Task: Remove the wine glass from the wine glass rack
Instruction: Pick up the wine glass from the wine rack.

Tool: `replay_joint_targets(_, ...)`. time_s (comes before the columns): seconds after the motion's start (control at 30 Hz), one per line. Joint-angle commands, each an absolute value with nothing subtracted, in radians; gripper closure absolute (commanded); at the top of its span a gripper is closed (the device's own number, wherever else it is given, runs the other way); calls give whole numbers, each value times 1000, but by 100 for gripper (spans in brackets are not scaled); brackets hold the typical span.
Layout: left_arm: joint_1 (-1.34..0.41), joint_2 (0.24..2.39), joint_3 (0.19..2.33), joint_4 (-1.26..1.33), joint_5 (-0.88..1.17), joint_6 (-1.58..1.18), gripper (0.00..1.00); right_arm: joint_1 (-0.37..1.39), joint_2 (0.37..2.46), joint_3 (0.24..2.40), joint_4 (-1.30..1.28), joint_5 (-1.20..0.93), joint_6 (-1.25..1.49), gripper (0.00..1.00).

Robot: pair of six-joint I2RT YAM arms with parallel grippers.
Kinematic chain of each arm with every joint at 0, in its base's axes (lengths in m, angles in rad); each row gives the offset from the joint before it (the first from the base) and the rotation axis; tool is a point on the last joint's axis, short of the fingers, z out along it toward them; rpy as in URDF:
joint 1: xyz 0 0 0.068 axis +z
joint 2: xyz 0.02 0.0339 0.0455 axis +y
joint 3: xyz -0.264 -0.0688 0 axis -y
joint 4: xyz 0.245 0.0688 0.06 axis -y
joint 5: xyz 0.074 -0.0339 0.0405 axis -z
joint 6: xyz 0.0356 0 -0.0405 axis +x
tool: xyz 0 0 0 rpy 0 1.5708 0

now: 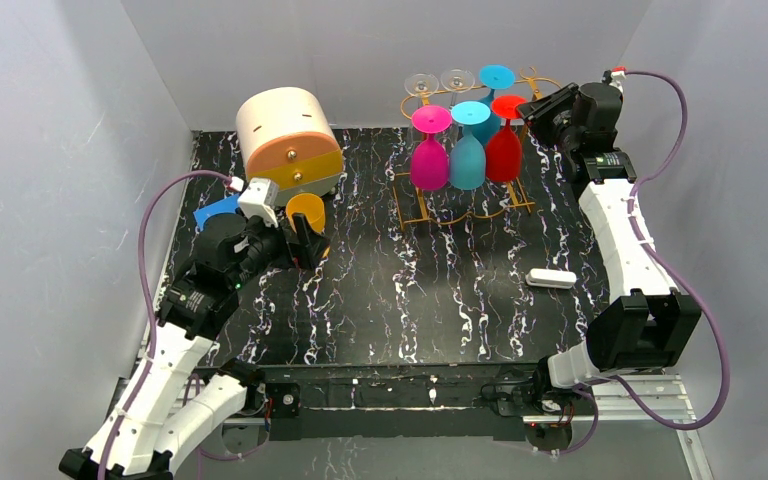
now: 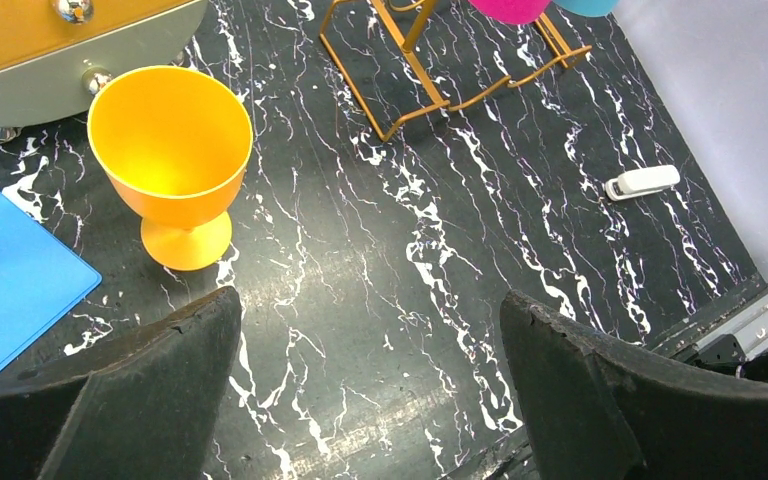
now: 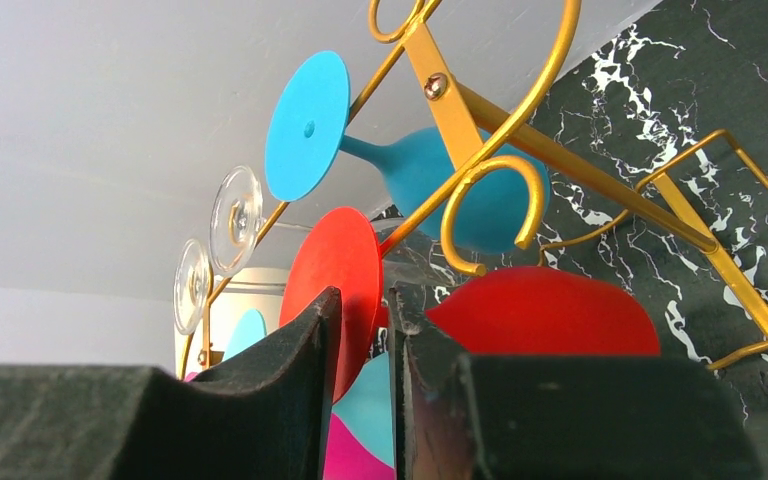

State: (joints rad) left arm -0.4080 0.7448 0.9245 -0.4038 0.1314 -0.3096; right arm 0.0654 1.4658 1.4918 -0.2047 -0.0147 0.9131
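Observation:
The golden wire wine glass rack (image 1: 415, 215) (image 3: 560, 160) stands at the back of the table with several glasses hanging upside down from it. The red wine glass (image 1: 503, 150) (image 3: 550, 310) hangs at its right front. My right gripper (image 1: 532, 112) (image 3: 365, 295) is up at the edge of that glass's red foot disc. Its jaws stand narrow, with a slim gap left around the disc's edge. My left gripper (image 1: 305, 235) (image 2: 370, 300) hovers wide open and empty over the table beside an upright orange glass (image 1: 306, 210) (image 2: 172, 150).
Pink (image 1: 429, 160), cyan (image 1: 468, 155), blue (image 1: 495, 80) and two clear glasses (image 1: 422, 83) also hang on the rack. A round drawer unit (image 1: 285, 140) stands at the back left beside a blue sheet (image 2: 10, 270). A white stapler (image 1: 550, 279) lies at the right.

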Motion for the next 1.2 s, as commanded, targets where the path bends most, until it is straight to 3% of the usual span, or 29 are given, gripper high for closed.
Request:
replay_joint_targets(0.0,-405,753,950,-415,160,-295,2,60,1434,1520,-136,-25,908,69)
replay_joint_targets(0.33,-405,794,949,-412,254,-289,2,60,1434,1536,-147,-12,876,74)
replay_joint_targets(0.53,-405,802,935,-397,277,-294,2,60,1446,1563,-178,-5,850,65)
replay_joint_targets(0.8,-406,809,920,-375,293,-307,2,60,1460,1601,-222,-6,822,72)
replay_joint_targets(1.17,-405,799,917,-377,309,-318,2,61,1472,1596,-213,-61,845,73)
